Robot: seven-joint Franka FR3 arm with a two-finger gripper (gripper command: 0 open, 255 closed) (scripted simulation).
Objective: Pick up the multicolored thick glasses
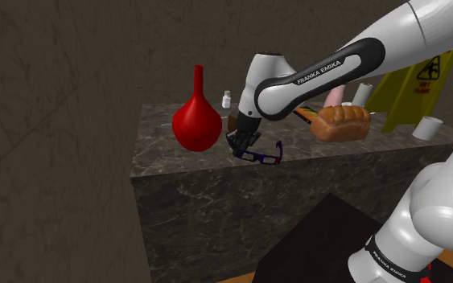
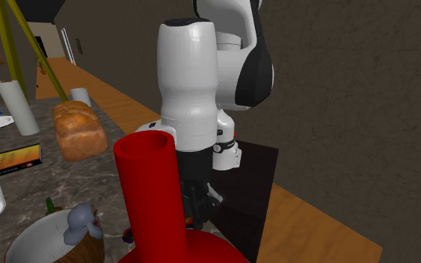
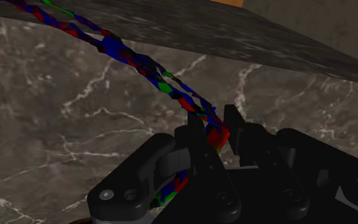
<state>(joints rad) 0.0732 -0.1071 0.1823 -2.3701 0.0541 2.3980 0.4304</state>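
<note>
Two black fingers of the tool (image 3: 215, 126) are seen clamped on one thin, multicoloured part of the thick glasses (image 3: 117, 49). This part is apparently a temple arm or a rim edge; which of the two cannot be told. In the shoulder view the tool (image 1: 239, 149) is placed low over the near edge of the dark marbled counter (image 1: 156, 137). The thick glasses (image 1: 263, 155) lie just beside it, at or barely above the surface. Whether contact with the counter is broken cannot be established. A red vase (image 1: 198, 119) is noted close by at the shoulder view's left, and a bread loaf (image 1: 341, 122) farther off at its right.

The step in hand is judged to be the lift. The hold is narrow and off-centre, so swing or slip of the frame is to be expected. A slow, straight vertical rise is recommended, with the clamp kept firm and the wrist not rotated. Sideways travel towards the red vase is to be avoided until the frame is well above the counter.
</note>
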